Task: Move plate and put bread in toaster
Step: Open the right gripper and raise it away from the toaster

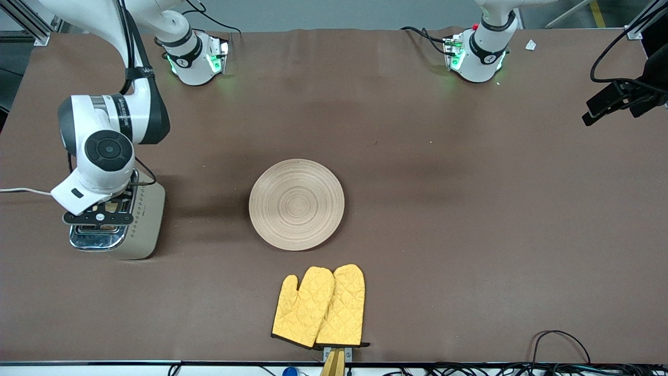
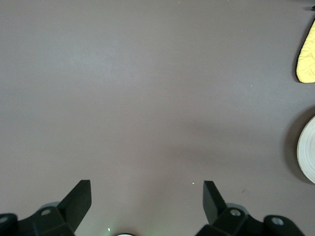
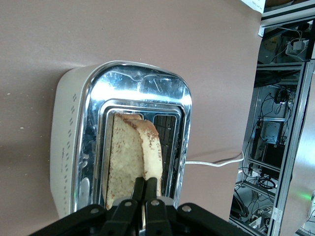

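The cream toaster stands at the right arm's end of the table. My right gripper is right over its chrome top. In the right wrist view my right gripper is shut on the top edge of the bread. The slice hangs tilted, with its lower part in a toaster slot. The round wooden plate lies empty at mid table. My left gripper is open and empty, high over bare table. The plate's rim shows at the edge of the left wrist view.
A pair of yellow oven mitts lies nearer to the front camera than the plate. The toaster's white cord runs off the table's end. My black left gripper hangs over the left arm's end.
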Action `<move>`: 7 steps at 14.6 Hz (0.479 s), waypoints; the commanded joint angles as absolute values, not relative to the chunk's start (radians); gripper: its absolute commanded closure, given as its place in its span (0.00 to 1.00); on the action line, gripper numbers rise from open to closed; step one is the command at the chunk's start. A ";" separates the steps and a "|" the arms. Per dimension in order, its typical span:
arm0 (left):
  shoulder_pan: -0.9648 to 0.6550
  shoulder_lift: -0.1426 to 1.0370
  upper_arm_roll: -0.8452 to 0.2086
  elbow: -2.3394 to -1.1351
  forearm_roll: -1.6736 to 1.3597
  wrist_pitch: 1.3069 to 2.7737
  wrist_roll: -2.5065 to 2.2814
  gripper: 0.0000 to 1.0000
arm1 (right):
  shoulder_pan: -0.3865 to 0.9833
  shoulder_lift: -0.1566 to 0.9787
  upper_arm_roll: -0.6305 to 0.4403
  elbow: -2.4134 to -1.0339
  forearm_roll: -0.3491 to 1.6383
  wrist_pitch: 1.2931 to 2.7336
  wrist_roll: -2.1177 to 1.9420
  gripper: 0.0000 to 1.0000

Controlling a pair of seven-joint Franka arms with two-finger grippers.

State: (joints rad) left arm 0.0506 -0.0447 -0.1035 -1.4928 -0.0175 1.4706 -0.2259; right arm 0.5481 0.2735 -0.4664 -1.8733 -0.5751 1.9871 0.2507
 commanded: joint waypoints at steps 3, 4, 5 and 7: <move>0.055 -0.060 -0.103 -1.503 -0.031 1.465 -0.210 0.00 | 0.514 0.298 -0.459 -1.858 -0.588 2.017 0.265 0.19; 0.055 -0.060 -0.103 -1.503 -0.031 1.465 -0.210 0.00 | 0.512 0.298 -0.459 -1.849 -0.560 2.013 0.268 0.01; 0.055 -0.061 -0.104 -1.505 -0.031 1.465 -0.209 0.00 | 0.514 0.296 -0.459 -1.841 -0.505 2.007 0.267 0.00; 0.055 -0.061 -0.104 -1.505 -0.031 1.463 -0.209 0.00 | 0.511 0.288 -0.462 -1.815 -0.390 1.976 0.258 0.00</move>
